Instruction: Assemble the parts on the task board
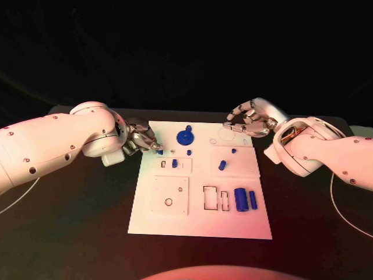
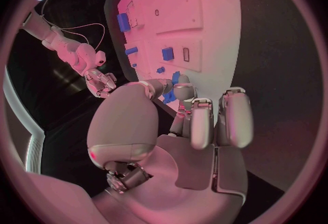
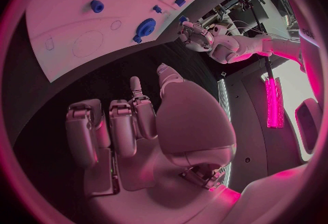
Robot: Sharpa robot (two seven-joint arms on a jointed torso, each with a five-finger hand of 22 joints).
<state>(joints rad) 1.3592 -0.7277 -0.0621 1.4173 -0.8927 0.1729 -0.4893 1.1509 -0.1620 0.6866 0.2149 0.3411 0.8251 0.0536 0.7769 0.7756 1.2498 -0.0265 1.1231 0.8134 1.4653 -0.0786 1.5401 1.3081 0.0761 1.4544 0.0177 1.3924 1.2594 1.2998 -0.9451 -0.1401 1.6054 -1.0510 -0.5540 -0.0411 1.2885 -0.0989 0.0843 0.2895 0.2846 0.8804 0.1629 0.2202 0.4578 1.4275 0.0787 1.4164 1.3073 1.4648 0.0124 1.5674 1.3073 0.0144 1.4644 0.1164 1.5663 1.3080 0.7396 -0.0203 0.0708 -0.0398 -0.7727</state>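
Board [image 1: 157,221] lies mid-table, white, long side running near to far. My left hand [image 1: 139,140] sits at its far left edge, fingertips [image 2: 179,93] pinched down on a small blue part [image 1: 159,152] right at the rim; the left wrist view shows blue between thumb and finger, so I judge it held, though whether it's already seated in a slot I can't tell. Low and tight hold makes sense: a piece this small needs a fingertip pinch for aiming.

My right hand [image 1: 252,119] hovers off the far right corner, over the black table [image 1: 321,233], fingers curled in, nothing in them. Probably parked there to keep clear of the left arm's work.

Other parts: blue gear [image 1: 185,137] at the far middle of the board, a small peg [image 1: 175,163] just near of my left fingers, a tilted piece [image 1: 222,165] right of centre, and two blue cylinders [image 1: 245,199] near right beside open rectangular slots [image 1: 210,198]. Those look unplaced, so most of the assembly is left.
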